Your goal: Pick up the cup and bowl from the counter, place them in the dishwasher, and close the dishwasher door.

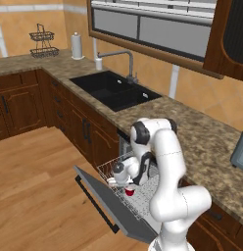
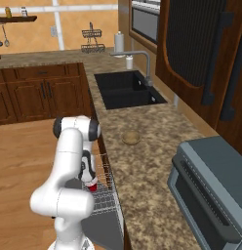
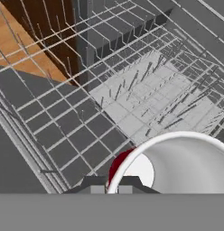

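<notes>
My gripper (image 1: 128, 189) reaches down into the dishwasher's white wire rack (image 1: 112, 167) and is shut on the red cup (image 1: 129, 192). In the hand view the cup (image 3: 177, 158) shows its white rim and white inside, with a sliver of red wall, and its rim runs between my fingertips (image 3: 93, 182); the rack's tines (image 3: 145, 90) lie just beyond it. From the right base view the cup (image 2: 92, 186) is a red spot under the hand, over the rack (image 2: 106, 200). The tan bowl (image 2: 131, 137) rests on the granite counter (image 2: 142, 168). The dishwasher door (image 1: 94, 190) lies dropped open.
The black sink (image 1: 113, 90) and its faucet (image 1: 129, 61) sit farther back along the counter than the dishwasher. A grey toaster oven (image 2: 211, 188) stands on the counter at the right. The door's black bar handle (image 1: 96, 206) juts over the wooden floor (image 1: 35, 196). Dark cabinets (image 1: 89, 132) flank the opening.
</notes>
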Available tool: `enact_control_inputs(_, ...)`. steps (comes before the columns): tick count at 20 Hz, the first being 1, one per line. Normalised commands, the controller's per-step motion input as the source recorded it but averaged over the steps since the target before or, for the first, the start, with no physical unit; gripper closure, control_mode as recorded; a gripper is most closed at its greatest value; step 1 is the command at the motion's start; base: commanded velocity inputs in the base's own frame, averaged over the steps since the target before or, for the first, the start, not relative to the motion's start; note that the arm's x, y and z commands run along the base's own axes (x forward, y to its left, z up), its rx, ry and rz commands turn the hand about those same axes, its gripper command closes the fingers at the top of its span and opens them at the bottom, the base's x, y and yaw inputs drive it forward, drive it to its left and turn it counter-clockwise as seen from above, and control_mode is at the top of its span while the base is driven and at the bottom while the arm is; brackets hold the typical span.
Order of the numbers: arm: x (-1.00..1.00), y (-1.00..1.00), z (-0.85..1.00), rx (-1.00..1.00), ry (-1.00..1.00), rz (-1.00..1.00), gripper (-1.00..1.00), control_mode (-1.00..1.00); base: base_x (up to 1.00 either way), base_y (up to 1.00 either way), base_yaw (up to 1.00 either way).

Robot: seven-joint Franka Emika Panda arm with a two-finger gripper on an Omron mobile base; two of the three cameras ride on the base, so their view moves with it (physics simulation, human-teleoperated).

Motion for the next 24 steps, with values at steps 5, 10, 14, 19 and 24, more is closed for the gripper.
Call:
enact_control_inputs(5, 0.00, 0.10, -0.65, 0.00, 0.00, 0.00, 1.00, -1.00, 0.00, 0.00, 0.00)
enact_control_inputs(10, -0.11, 0.06, -0.35, 0.00, -0.11, 0.00, 1.00, -1.00, 0.00, 0.00, 0.00)
enact_control_inputs(14, -0.11, 0.00, 0.34, 0.01, -0.27, 0.00, 1.00, -1.00, 0.00, 0.00, 0.00)
enact_control_inputs(19, 0.17, 0.00, 0.13, 0.00, -0.28, 0.00, 1.00, -1.00, 0.00, 0.00, 0.00)
enact_control_inputs(24, 0.39, 0.00, -0.72, -0.01, 0.08, 0.03, 1.00, -1.00, 0.00, 0.00, 0.00)
